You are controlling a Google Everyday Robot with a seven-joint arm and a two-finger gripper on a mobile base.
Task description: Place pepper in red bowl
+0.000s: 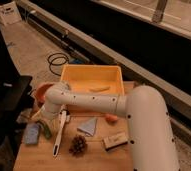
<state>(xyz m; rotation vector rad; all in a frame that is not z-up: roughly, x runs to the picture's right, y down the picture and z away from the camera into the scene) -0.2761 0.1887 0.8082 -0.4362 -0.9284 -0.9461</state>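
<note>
The red bowl [40,90] sits at the table's left edge, just left of the yellow tub, partly hidden by my white arm. The dark green pepper [46,131] lies on the wooden table between a blue sponge and the white brush. My gripper [40,118] hangs from the wrist right above the pepper's far end, in front of the bowl. I cannot tell whether it touches the pepper.
A yellow tub [69,75] with a pale elongated piece [100,88] stands at the back. On the table [39,160] lie a blue sponge [31,134], white brush [59,136], pine cone [78,145], grey cloth [88,126], small orange thing [110,118] and a block [114,141].
</note>
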